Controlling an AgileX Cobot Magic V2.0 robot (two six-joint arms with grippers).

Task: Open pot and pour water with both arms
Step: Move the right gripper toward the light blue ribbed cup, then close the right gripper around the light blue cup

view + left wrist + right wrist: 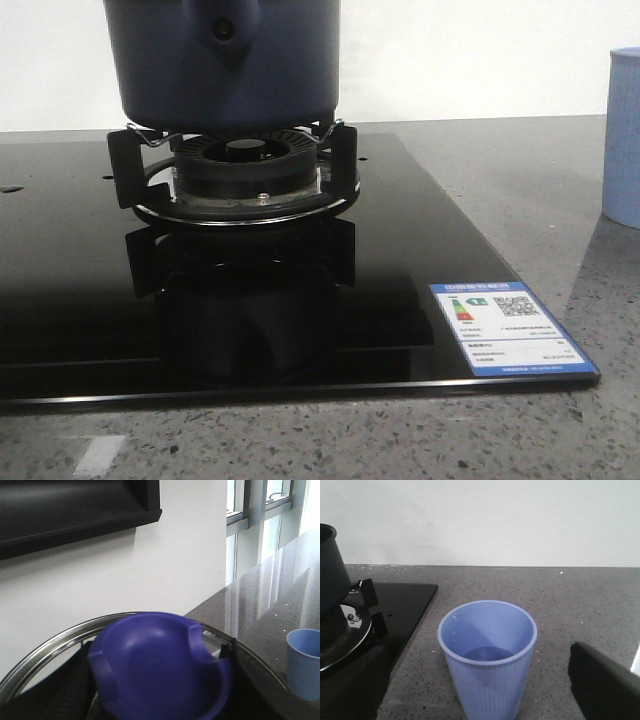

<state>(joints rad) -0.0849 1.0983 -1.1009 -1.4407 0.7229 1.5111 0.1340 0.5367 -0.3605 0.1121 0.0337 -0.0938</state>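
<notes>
The dark navy pot [220,60] stands on the burner's supports; its top is cut off in the front view. In the left wrist view a blue lid knob [160,665] fills the space between my left gripper's [160,695] dark fingers [70,685], which close on it. The lid's metal rim [60,640] arcs behind it against the wall. My right gripper [480,700] is open, its fingers [605,690] on either side of the pale-blue ribbed cup [487,655] with gaps. A little water [487,654] lies in the cup. Neither gripper shows in the front view.
The burner [240,175] sits in a black glass hob [420,270] with a blue label [505,330] at its front right corner. The cup [622,140] stands on the grey speckled counter [560,180] to the right of the hob. A white wall is behind.
</notes>
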